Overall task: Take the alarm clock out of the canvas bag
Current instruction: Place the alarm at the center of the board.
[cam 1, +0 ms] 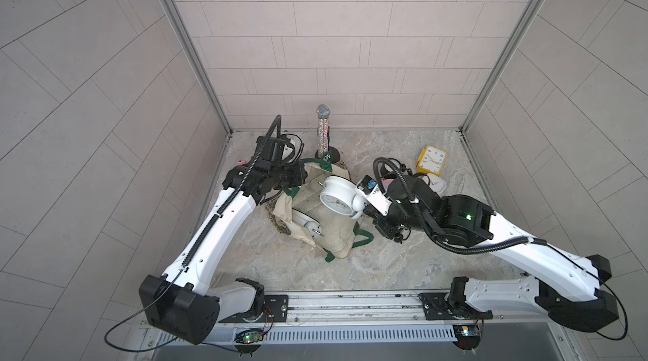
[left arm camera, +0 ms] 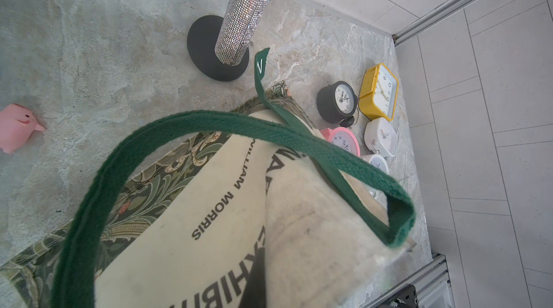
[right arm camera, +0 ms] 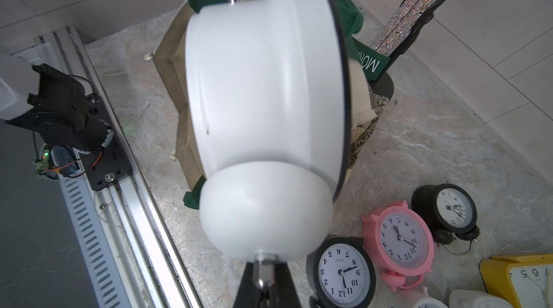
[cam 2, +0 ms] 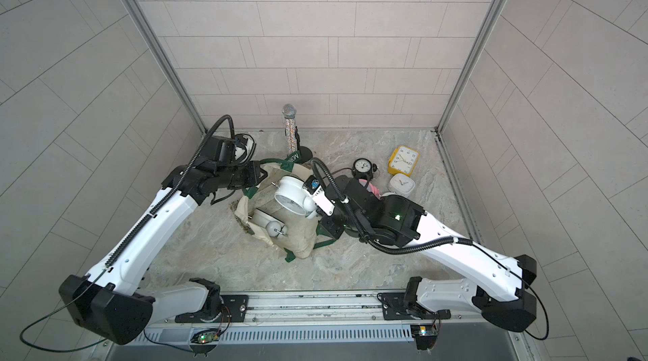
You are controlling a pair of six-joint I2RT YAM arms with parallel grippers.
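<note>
Held: white alarm clock (right arm camera: 266,82) in right hand (right arm camera: 263,282) (over canvas bag (cam 1: 333,236)).

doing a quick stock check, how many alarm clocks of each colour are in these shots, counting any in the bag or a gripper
white alarm clocks: 4 (twin-bell one held in the right gripper, one lying in the canvas bag, a square one, a small round one)
black alarm clocks: 2
pink alarm clock: 1
yellow alarm clock: 1
total: 8
</note>
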